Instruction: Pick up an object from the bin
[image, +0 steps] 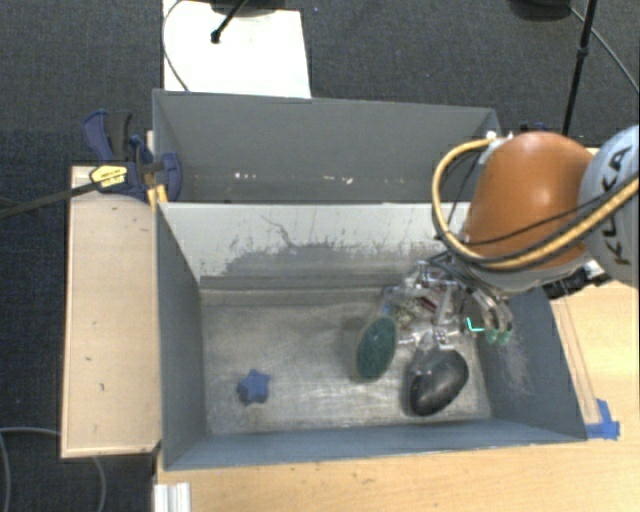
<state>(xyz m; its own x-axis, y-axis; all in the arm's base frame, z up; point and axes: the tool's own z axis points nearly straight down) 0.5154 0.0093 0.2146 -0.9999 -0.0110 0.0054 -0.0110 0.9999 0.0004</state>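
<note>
Where the tool stands: low in the right part of the bin (290, 330), the tool (440, 325) hangs under the orange wrist cover (525, 195).
Tool state: cannot tell whether it is spread or pressed together; its metal parts read as one cluster.
Nearest things: a dark green oval (376, 350) lies just to the left, and a dark grey, mouse-shaped lump (435, 385) lies just below, near the front wall.
Far thing: a small blue piece (254, 386) sits well apart on the left floor.
Step in hand: probably settling over one of the two rounded things.
Doing it well: centre on one body, not the gap between them, and close across its narrow width.
Risk: smooth, rounded sides may slip out, and the front wall crowds the grey lump.
</note>
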